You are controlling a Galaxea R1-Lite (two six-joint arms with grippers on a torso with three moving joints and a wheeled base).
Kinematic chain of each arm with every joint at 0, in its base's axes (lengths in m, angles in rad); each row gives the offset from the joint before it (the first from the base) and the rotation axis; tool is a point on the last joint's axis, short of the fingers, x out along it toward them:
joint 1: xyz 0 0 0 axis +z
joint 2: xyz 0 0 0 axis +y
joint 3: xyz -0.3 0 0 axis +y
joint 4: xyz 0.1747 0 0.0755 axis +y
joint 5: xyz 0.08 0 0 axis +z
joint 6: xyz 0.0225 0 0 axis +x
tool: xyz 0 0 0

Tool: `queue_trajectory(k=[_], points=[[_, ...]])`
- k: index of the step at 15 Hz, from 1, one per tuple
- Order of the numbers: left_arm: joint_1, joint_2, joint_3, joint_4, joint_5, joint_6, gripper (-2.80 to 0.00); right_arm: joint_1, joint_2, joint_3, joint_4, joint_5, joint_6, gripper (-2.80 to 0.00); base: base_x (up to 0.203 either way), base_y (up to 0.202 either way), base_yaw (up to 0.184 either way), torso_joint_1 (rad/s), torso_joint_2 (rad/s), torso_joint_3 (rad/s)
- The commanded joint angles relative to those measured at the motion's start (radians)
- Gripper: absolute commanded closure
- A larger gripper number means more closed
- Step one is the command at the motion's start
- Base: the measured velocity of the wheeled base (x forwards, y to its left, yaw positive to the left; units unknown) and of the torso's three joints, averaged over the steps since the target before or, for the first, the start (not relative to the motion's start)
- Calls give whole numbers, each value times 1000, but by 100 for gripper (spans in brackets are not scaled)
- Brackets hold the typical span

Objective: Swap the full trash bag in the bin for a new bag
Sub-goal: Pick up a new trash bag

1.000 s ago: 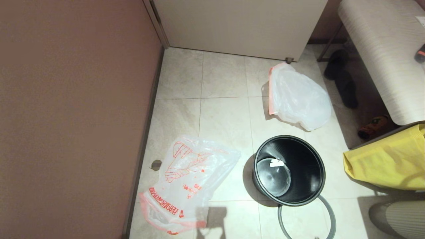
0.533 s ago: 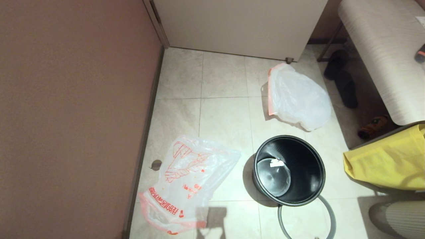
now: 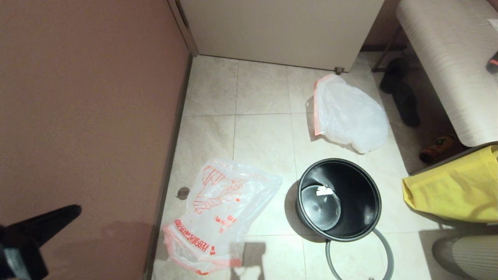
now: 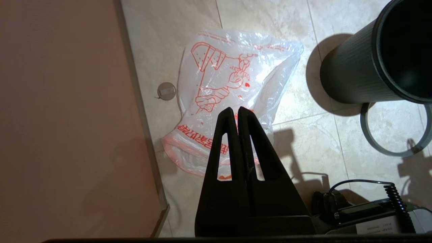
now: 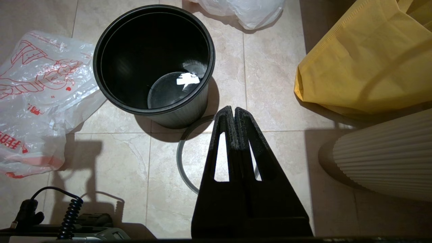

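The black bin (image 3: 362, 186) stands upright on the tiled floor with no bag in it, only a white scrap (image 3: 324, 191) on its bottom. Its grey hoop (image 3: 387, 252) lies on the floor against the near side. The full trash bag (image 3: 348, 114) lies beyond the bin by the cabinet. The new bag (image 3: 221, 210), printed in red, lies flat to the bin's left. My left gripper (image 4: 234, 109) is shut and empty, hanging above the new bag (image 4: 233, 74); its tip shows at the lower left (image 3: 76, 210). My right gripper (image 5: 234, 108) is shut and empty above the hoop (image 5: 180, 162), beside the bin (image 5: 111, 40).
A brown wall (image 3: 85, 116) runs along the left, close to the new bag. A yellow fabric bag (image 3: 455, 190) and a ribbed white object (image 3: 467, 256) crowd the right. A white cabinet (image 3: 280, 31), a bench (image 3: 451, 62) and dark shoes (image 3: 404, 97) close the far side.
My left gripper has come into the head view at the lower left, in front of the brown wall. The bags, bin and hoop lie as before.
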Motion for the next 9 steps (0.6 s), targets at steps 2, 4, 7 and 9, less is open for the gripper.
queue_trajectory(k=[2,4,7,9], points=[[-116,602,-245,-31,91,-7,0,0,3,0,0,0,0,0,0,0,0,0,0,0],[-157,879,-439,-51,133,-19,0,0,3,0,0,1,0,0,0,0,0,0,0,0],[-197,1299,-858,-52,198,-38,0,0,3,0,0,2,0,0,0,0,0,0,0,0],[-206,1523,-1157,-4,224,-46,0,0,3,0,0,1,0,0,0,0,0,0,0,0]])
